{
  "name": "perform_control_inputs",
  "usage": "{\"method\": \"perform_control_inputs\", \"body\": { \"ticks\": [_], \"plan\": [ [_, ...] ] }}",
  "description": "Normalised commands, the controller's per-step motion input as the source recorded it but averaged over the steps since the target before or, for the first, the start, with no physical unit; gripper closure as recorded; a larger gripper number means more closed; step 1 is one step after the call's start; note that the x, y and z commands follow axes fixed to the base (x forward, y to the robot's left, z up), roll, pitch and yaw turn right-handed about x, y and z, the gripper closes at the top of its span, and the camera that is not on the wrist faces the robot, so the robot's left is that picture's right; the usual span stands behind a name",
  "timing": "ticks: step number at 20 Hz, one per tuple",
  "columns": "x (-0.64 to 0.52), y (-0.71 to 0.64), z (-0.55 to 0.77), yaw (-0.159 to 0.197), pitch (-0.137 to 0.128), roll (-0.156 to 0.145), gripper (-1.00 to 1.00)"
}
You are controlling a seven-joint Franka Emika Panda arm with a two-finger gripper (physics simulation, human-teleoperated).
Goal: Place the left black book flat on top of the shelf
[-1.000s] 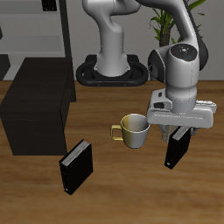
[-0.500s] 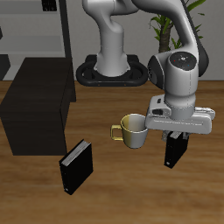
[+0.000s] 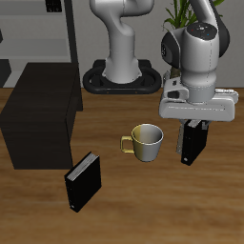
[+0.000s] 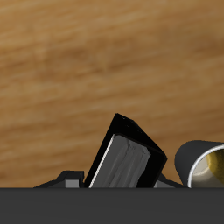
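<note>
My gripper point(image 3: 195, 123) is shut on the top edge of the right black book point(image 3: 192, 149) and holds it upright, clear of the wooden table, beside the mug. In the wrist view the book point(image 4: 127, 158) shows between the fingers with its white page edges. The shelf point(image 3: 43, 110), a large matte black box with a flat top, stands across the table from the gripper, past the mug. The second black book point(image 3: 83, 181) stands upright near the table's front edge, just in front of the shelf.
A yellowish mug point(image 3: 145, 143) stands on the table between the held book and the shelf; it also shows in the wrist view point(image 4: 203, 164). The robot's base point(image 3: 119, 74) is at the back. A tall pale shelving unit point(image 3: 38, 33) stands behind the black shelf.
The gripper dropped onto the book, closed on it, then rose. The book is now higher than before, off the table and slightly farther back.
</note>
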Motion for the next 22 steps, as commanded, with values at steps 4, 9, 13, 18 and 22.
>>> {"method": "perform_control_inputs", "body": {
  "ticks": [4, 9, 13, 18, 22],
  "plan": [
    [-0.26, -0.16, 0.79, 0.031, -0.100, -0.009, 1.00],
    [-0.28, -0.24, 0.75, 0.069, -0.092, -0.039, 1.00],
    [-0.34, -0.34, 0.86, 0.034, -0.100, -0.031, 1.00],
    [-0.22, -0.39, 0.49, 0.086, -0.048, -0.076, 1.00],
    [-0.15, -0.57, 0.40, 0.065, -0.022, -0.104, 1.00]
  ]
}}
